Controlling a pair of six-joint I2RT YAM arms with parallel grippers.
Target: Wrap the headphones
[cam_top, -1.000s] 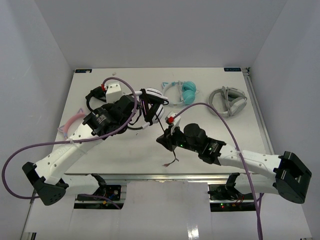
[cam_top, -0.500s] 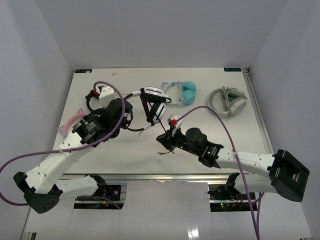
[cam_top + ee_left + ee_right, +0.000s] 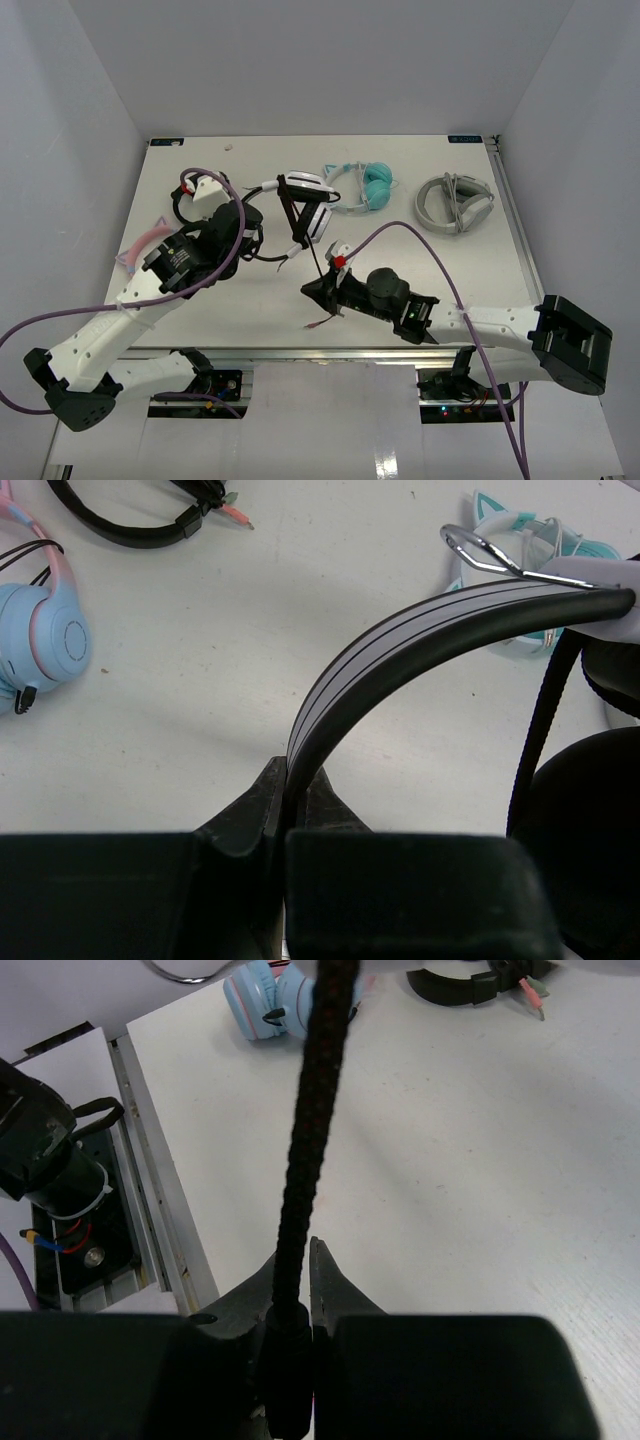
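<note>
The headphones [image 3: 312, 203] hang tilted above the table's middle, two black-and-white ear cups showing. My left gripper [image 3: 256, 226] is shut on their headband [image 3: 400, 640], which arcs up and to the right from the jaws [image 3: 288, 780]. The thin black cable [image 3: 310, 250] runs taut from one ear cup down to my right gripper [image 3: 316, 290]. In the right wrist view the braided cable [image 3: 310, 1110] passes between the closed fingers of that gripper [image 3: 300, 1260]. Its plug end [image 3: 320, 322] dangles near the table's front edge.
Teal cat-ear headphones [image 3: 368, 186] and grey-and-white headphones [image 3: 456, 203] lie at the back right. Black headphones [image 3: 186, 196] and pink-and-blue headphones [image 3: 140, 246] lie on the left. The table's metal front rail [image 3: 150, 1220] is close beside my right gripper.
My right gripper has slid toward the front edge and leftward along the cable. The left gripper has turned slightly with the headband, and the ear cups have barely moved.
</note>
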